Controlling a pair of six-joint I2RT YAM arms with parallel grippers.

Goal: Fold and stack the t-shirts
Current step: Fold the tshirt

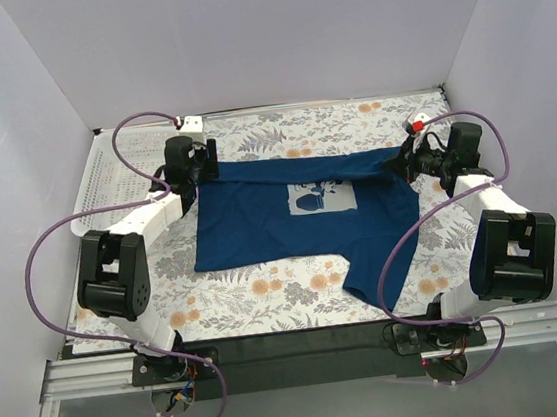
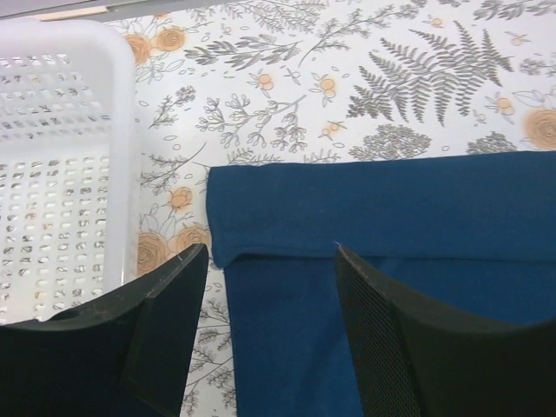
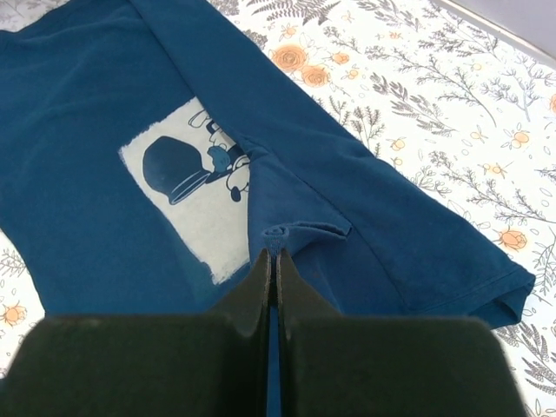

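Note:
A navy blue t-shirt (image 1: 280,223) with a white printed patch (image 1: 321,200) lies spread on the floral table cover, its far edge folded over towards the near side. My left gripper (image 1: 197,174) is open just above the shirt's far left corner (image 2: 261,226), its fingers (image 2: 382,330) straddling the folded edge without touching it. My right gripper (image 1: 406,164) is shut on a pinch of the shirt's fabric (image 3: 287,233) at the far right, beside the print (image 3: 195,187). One sleeve (image 1: 371,273) trails towards the near right.
A white perforated basket (image 1: 105,183) stands at the far left, close to my left gripper; it also shows in the left wrist view (image 2: 61,156). White enclosure walls rise on three sides. The floral cover (image 1: 268,295) ends at a black strip by the arm bases.

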